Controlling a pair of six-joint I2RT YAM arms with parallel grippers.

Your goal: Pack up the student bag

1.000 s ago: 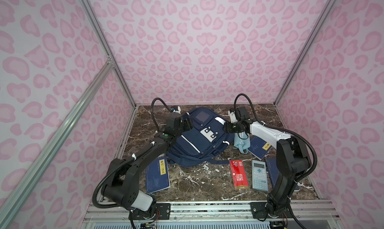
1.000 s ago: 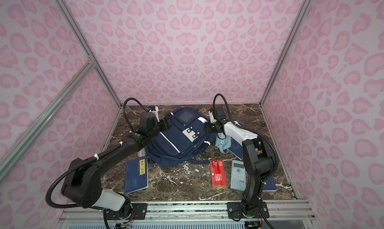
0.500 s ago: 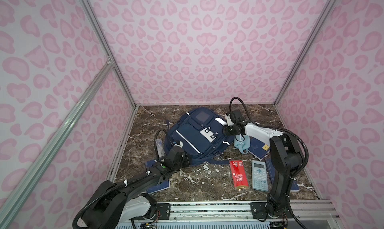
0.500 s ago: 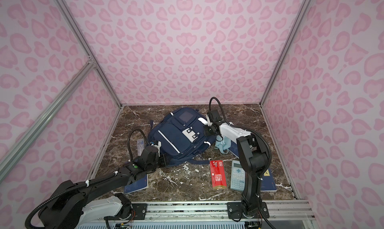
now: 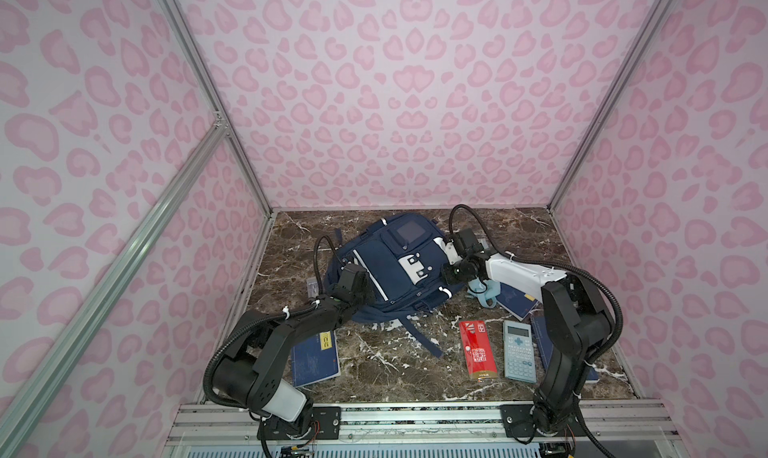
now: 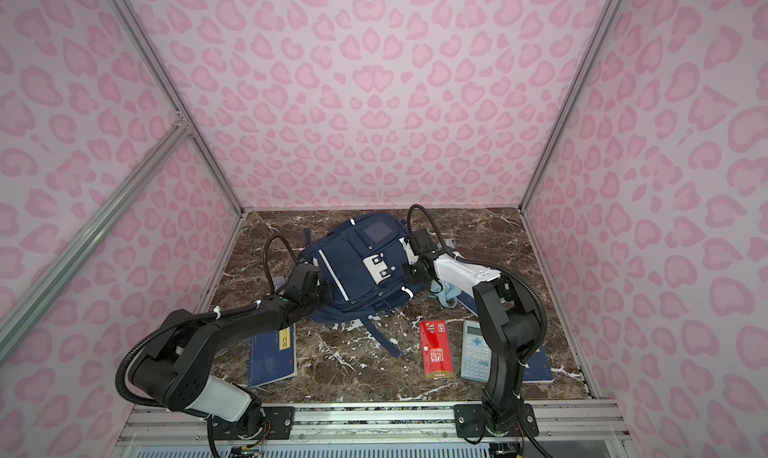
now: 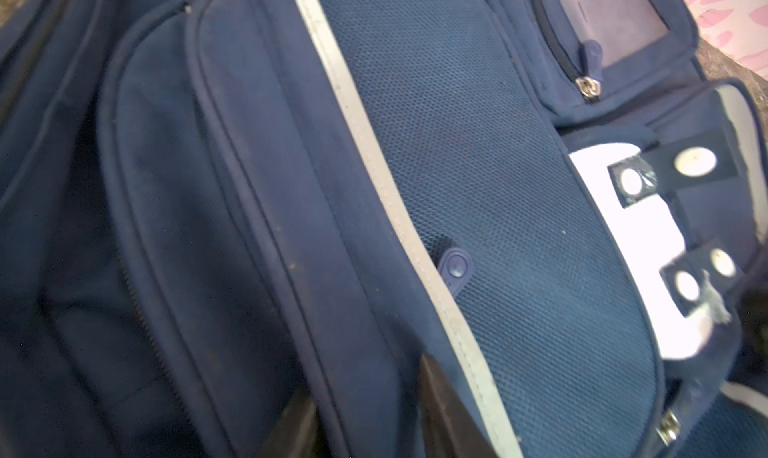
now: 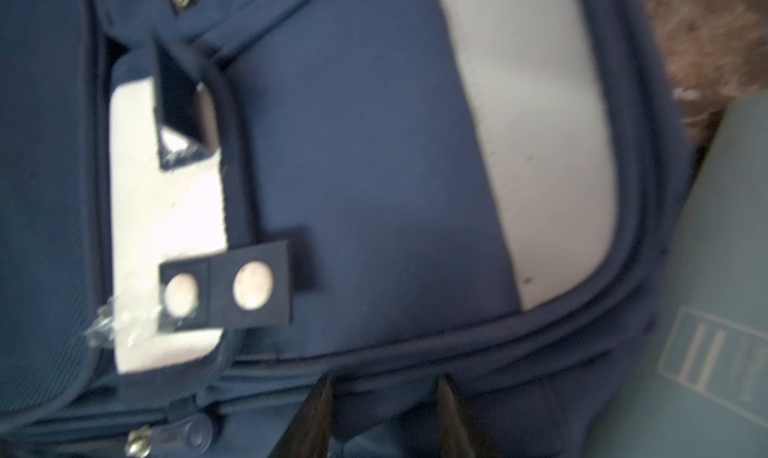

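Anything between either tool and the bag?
Nothing visible: left tool and right tool are both at the bag, each with a fold of its fabric between the fingers.

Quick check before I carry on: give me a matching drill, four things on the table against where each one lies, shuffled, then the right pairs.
Things
1. student bag
2. red box
3. calculator
4. light-blue pouch

Places
A. near the front of the table, just right of the red box
B. just right of the student bag, partly under the right arm
C. at the back, in the middle
D. near the front, just left of the calculator

Pairs: 1-C, 2-D, 3-A, 4-B
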